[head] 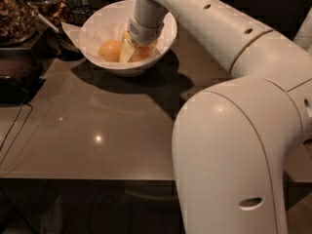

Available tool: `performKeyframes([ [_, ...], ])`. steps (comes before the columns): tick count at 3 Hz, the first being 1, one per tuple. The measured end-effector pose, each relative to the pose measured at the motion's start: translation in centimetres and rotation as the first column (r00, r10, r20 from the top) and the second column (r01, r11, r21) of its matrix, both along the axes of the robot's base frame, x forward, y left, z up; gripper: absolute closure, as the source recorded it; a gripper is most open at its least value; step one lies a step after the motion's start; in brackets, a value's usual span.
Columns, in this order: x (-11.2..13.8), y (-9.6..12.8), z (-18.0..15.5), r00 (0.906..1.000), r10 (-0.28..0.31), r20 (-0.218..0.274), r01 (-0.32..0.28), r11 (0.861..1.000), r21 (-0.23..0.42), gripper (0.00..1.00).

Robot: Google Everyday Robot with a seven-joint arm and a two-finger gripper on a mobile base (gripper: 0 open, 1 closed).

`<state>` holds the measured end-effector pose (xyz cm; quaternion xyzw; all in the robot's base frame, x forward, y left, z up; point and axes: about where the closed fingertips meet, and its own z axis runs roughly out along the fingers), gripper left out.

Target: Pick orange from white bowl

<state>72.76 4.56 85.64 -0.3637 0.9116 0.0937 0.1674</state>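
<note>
The white bowl (92,29) stands at the back of the grey table (97,130). Two oranges lie in it. One orange (109,50) sits free on the left. The other orange (144,54) lies to the right, partly hidden under my gripper. My gripper (132,50) reaches down into the bowl from the upper right and sits low between the two oranges, against the right one. The wrist covers the back of the bowl.
A container of brown food (14,13) and a dark appliance (14,79) stand at the left edge, with a cable (14,126) running down. My arm's large white link (234,155) fills the right foreground. Dark items stand behind the bowl.
</note>
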Motion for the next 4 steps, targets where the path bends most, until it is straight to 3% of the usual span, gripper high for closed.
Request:
performKeyframes([
  [2, 0.0, 0.0, 0.0, 1.0, 0.002, 0.001, -0.002, 1.0, 0.003, 0.93],
  [3, -0.6, -0.9, 1.9, 0.9998, 0.012, 0.015, -0.013, 0.998, 0.066, 1.0],
  [4, -1.4, -1.7, 4.9, 0.998, 0.028, 0.057, -0.035, 0.991, 0.13, 1.0],
])
